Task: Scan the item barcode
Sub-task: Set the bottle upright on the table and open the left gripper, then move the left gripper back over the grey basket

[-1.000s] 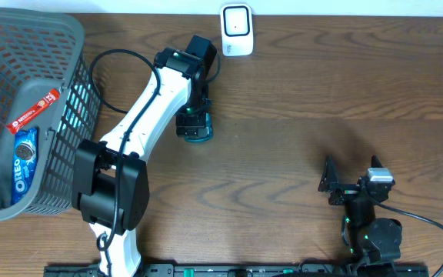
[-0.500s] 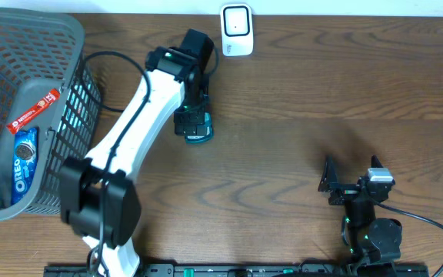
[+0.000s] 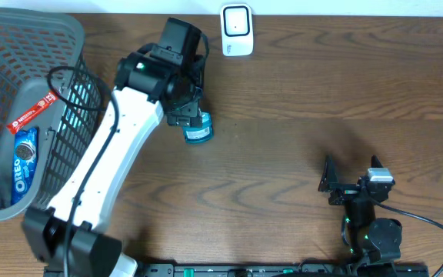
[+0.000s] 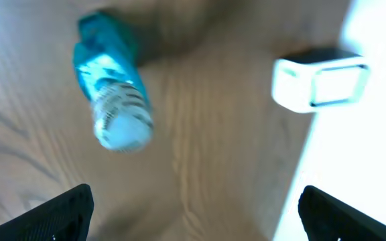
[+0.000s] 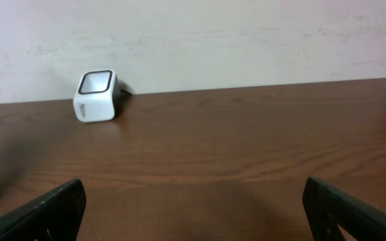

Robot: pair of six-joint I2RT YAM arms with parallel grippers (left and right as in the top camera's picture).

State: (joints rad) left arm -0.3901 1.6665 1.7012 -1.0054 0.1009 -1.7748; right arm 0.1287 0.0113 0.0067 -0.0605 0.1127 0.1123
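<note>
On the desk [image 3: 298, 92] near the scanner [image 3: 237, 29], the teal bottle [image 3: 198, 131] stands upright, free of any grip. The left fingers [image 4: 66, 213] hover above it, spread wide and holding nothing. Right fingers [image 5: 52, 213] are also wide open and empty, parked well apart at the near edge. Step looks like release and withdrawal. Next move calls for moving the left arm clear, leaving the bottle standing. The label is too blurred to place the barcode.
</note>
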